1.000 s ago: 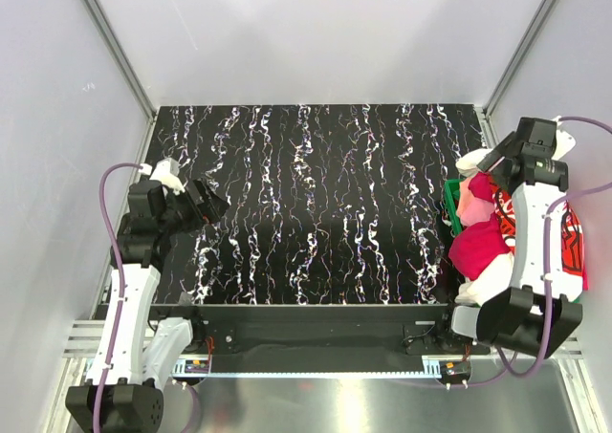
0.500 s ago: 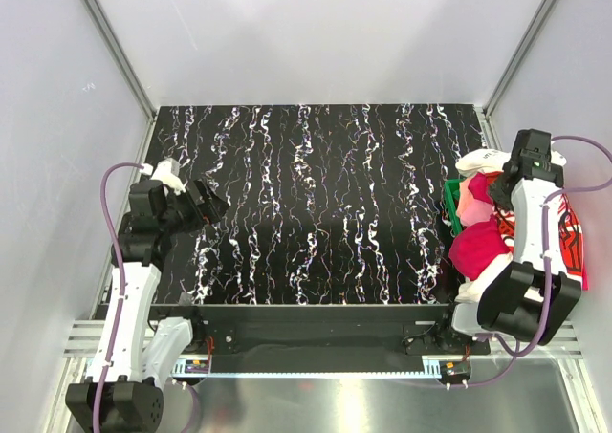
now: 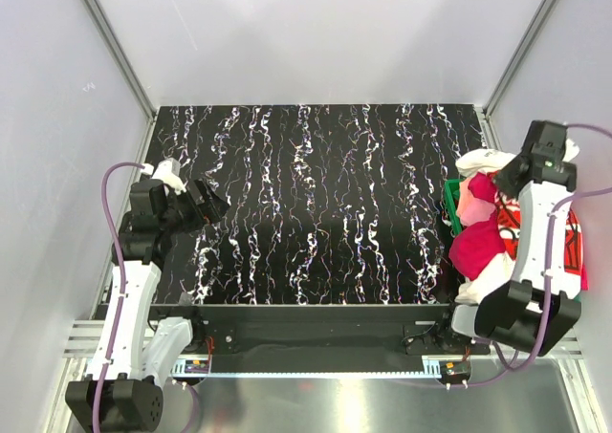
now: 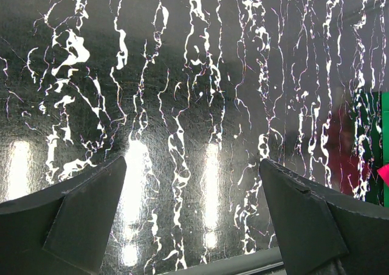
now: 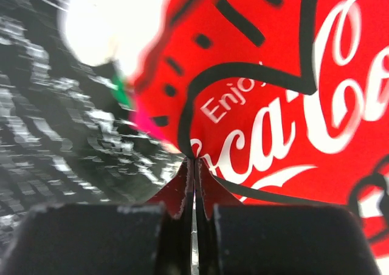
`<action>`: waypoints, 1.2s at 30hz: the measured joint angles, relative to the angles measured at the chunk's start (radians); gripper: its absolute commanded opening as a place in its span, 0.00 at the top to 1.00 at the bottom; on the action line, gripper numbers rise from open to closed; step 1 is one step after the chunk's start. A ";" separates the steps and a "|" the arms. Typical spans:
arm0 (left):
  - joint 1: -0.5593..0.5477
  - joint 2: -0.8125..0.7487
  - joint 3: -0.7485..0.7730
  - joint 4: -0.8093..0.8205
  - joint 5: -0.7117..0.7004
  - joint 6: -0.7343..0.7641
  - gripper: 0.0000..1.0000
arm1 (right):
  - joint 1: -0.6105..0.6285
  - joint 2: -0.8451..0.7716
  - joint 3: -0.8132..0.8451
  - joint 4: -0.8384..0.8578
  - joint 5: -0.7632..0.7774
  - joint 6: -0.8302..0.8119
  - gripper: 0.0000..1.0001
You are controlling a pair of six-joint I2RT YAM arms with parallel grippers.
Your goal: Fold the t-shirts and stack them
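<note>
The t-shirts lie heaped in a green basket point(image 3: 448, 200) at the table's right edge. One is white point(image 3: 478, 161) with a red Coca-Cola print point(image 5: 273, 93), and a magenta-pink one point(image 3: 478, 247) is bunched in front of it. My right gripper point(image 3: 509, 183) is above the heap. In the right wrist view its jaws point(image 5: 194, 161) are shut, pinching a fold of the red printed cloth at their tips. My left gripper point(image 3: 212, 204) hovers over the table's left side, open point(image 4: 191, 161), with nothing between its fingers.
The black marbled table point(image 3: 316, 204) stretches between the arms. The basket's green rim point(image 4: 380, 141) and a bit of pink cloth point(image 4: 384, 173) show at the right edge of the left wrist view. Grey walls with metal frame posts enclose the table.
My right gripper has closed from wide open onto the Coca-Cola shirt in the basket, shifting slightly over the heap. The left arm has not moved.
</note>
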 measured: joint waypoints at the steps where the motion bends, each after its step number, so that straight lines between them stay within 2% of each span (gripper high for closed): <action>1: 0.000 0.000 0.000 0.000 0.000 0.000 0.01 | 0.002 -0.008 0.035 -0.011 -0.013 0.002 1.00; 3: 0.000 -0.003 0.000 0.000 0.000 0.000 0.01 | 0.026 -0.010 0.146 -0.042 -0.020 0.006 1.00; 5: 0.000 -0.005 0.000 0.000 0.000 0.000 0.01 | 0.104 0.002 0.278 -0.069 -0.019 0.009 1.00; 8: 0.000 -0.006 0.000 0.001 0.000 0.000 0.01 | 0.297 0.057 0.470 -0.076 -0.078 0.006 1.00; 12: 0.000 -0.006 0.000 0.001 -0.002 0.000 0.01 | 0.608 0.228 0.752 -0.074 -0.246 -0.046 1.00; 15: 0.000 -0.006 0.000 0.001 -0.010 0.000 0.01 | 0.755 0.311 0.833 -0.036 -0.382 -0.080 1.00; 18: 0.000 -0.006 0.000 0.000 -0.021 0.000 0.01 | 0.784 0.304 0.770 -0.018 -0.426 -0.097 1.00; 20: 0.000 -0.006 0.000 0.000 -0.031 0.000 0.01 | 0.772 0.288 0.696 -0.016 -0.381 -0.094 0.90; 22: 0.000 -0.006 0.000 0.000 -0.040 0.000 0.01 | 0.751 0.283 0.616 -0.029 -0.272 -0.062 0.85; 23: 0.000 -0.006 0.000 0.000 -0.046 0.000 0.01 | 0.726 0.281 0.565 -0.034 -0.233 -0.037 0.85; 24: 0.000 -0.005 0.000 0.000 -0.048 0.000 0.01 | 0.676 0.276 0.496 -0.027 -0.213 -0.011 0.79; 25: 0.000 -0.004 0.000 0.000 -0.051 0.000 0.01 | 0.609 0.268 0.414 -0.025 -0.194 0.016 0.59; 26: 0.000 -0.002 0.000 0.000 -0.053 0.000 0.01 | 0.531 0.264 0.327 -0.015 -0.190 0.045 0.05; 27: -0.001 0.001 0.000 0.000 -0.055 0.000 0.01 | 0.456 0.264 0.240 -0.003 -0.182 0.070 0.00; 28: -0.003 0.003 0.000 -0.001 -0.057 0.000 0.01 | 0.426 0.263 0.171 0.006 -0.170 0.084 0.01; 29: -0.008 0.006 0.000 -0.001 -0.063 -0.001 0.01 | 0.346 0.263 0.084 0.008 -0.160 0.101 0.00; 31: -0.035 0.014 0.000 -0.002 -0.084 -0.005 0.01 | 0.324 0.246 -0.039 0.018 -0.171 0.124 0.00; 33: -0.082 0.032 0.000 -0.004 -0.108 -0.009 0.01 | 0.382 0.207 -0.126 0.029 -0.195 0.147 0.00; 36: -0.190 0.095 0.003 -0.008 -0.182 -0.022 0.01 | 0.567 0.177 -0.110 0.063 -0.194 0.150 0.01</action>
